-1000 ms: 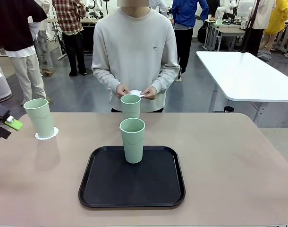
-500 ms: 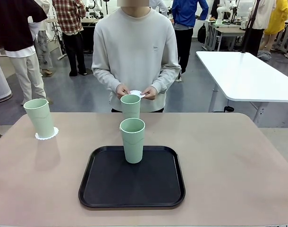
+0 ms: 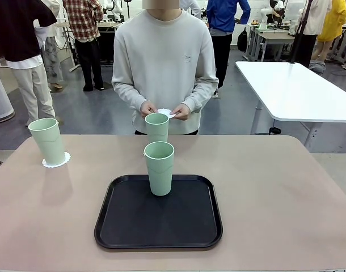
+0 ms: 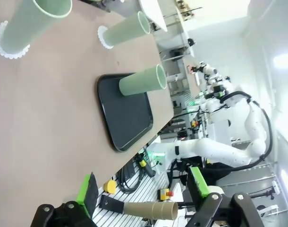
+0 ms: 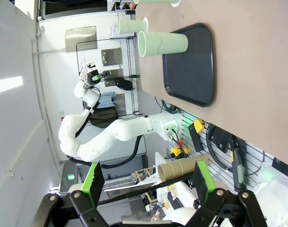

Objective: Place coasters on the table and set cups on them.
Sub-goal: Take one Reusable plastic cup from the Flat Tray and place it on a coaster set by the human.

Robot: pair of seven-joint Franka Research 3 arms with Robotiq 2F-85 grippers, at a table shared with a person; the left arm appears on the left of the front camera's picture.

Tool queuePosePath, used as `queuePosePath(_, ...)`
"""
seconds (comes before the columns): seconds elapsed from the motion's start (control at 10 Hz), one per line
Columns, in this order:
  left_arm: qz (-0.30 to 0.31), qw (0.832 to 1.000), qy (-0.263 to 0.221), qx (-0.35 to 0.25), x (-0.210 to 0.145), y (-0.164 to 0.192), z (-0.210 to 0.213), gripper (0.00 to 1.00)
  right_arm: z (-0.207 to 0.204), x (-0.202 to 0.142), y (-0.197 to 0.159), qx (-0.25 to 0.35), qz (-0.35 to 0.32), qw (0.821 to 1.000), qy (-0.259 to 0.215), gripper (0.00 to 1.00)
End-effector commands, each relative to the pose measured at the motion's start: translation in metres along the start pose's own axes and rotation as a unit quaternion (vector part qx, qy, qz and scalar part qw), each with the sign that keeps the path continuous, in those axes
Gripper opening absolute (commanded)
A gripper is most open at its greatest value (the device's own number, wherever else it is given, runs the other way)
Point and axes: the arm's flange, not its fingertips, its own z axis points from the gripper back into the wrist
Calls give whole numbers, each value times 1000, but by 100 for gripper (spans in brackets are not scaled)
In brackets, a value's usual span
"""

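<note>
Three cups stand about the beige tabletop [image 3: 275,187]. The left cup [image 3: 48,140] rests on a coaster [image 3: 56,161] near the far left corner, and in the left wrist view its rim runs off the top edge. The middle cup [image 3: 159,168] stands inside the black tray [image 3: 158,226], close to its far rim. From the front it hides the base of the far cup [image 3: 157,126]. The left wrist view shows that cup on its own coaster [image 4: 102,37], just beyond the tray. A third coaster [image 3: 164,112] is held between the person's right hand [image 3: 147,107] and left hand [image 3: 181,111], just behind the far cup's rim, with fingers covering most of it. The left jaws stand wide apart with nothing between the green pads [image 4: 89,194]. The right jaws are likewise spread and empty, pads [image 5: 94,182] well off the tabletop's near edge
</note>
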Motion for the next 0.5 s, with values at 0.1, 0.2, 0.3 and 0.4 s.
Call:
queuePosePath(0.1,-2,999,-18,-30,10,11,15,100,1,0,1,8,3,1000,2,100)
queuePosePath(0.2,3,1000,-7,-30,12,11,12,100,1,0,1,8,3,1000,2,100)
queuePosePath(0.3,6,1000,-1,-29,13,12,12,100,1,0,1,8,3,1000,2,100)
queuePosePath(0.4,2,1000,8,-23,14,11,12,100,1,0,1,8,3,1000,2,100)
